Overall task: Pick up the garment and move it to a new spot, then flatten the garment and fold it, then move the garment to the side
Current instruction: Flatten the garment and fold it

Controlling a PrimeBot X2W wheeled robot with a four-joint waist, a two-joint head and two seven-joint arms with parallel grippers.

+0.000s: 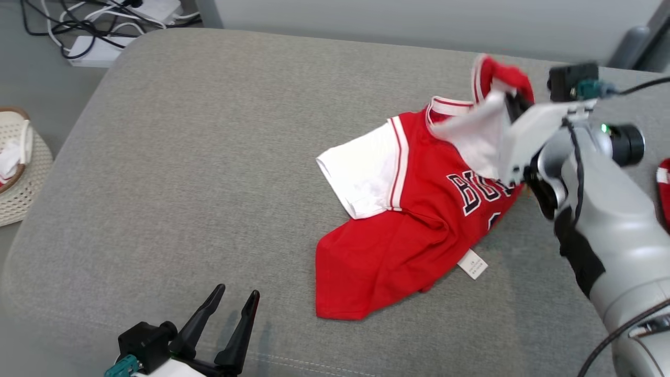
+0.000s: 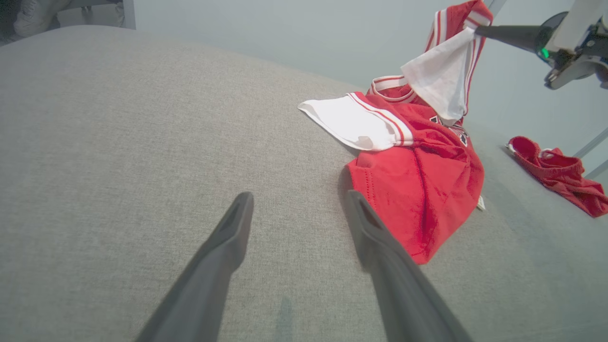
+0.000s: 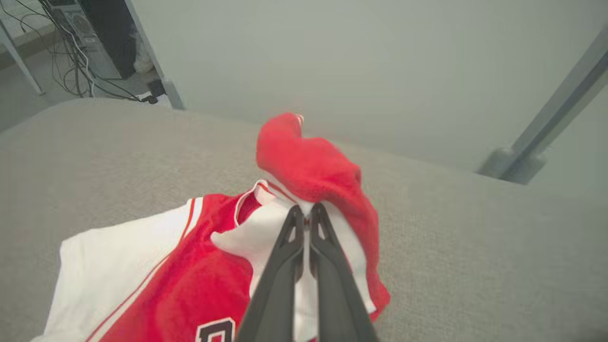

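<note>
A red jersey (image 1: 413, 230) with white sleeves and dark lettering lies crumpled on the grey cushion (image 1: 209, 173), right of centre. My right gripper (image 1: 512, 99) is shut on the jersey's far shoulder and sleeve, holding that part lifted above the cushion; the wrist view shows the right gripper (image 3: 306, 213) pinching the jersey (image 3: 308, 166) where white meets red. My left gripper (image 1: 235, 293) stands open at the lower left, apart from the cloth. From its wrist, the left gripper (image 2: 299, 199) has its right finger close beside the hem of the jersey (image 2: 422, 190).
A second red garment (image 2: 560, 171) lies at the cushion's right edge, also seen as a red scrap (image 1: 663, 188). A woven basket (image 1: 21, 173) stands on the floor at left. Cables and a power strip (image 1: 99, 47) lie beyond the far edge.
</note>
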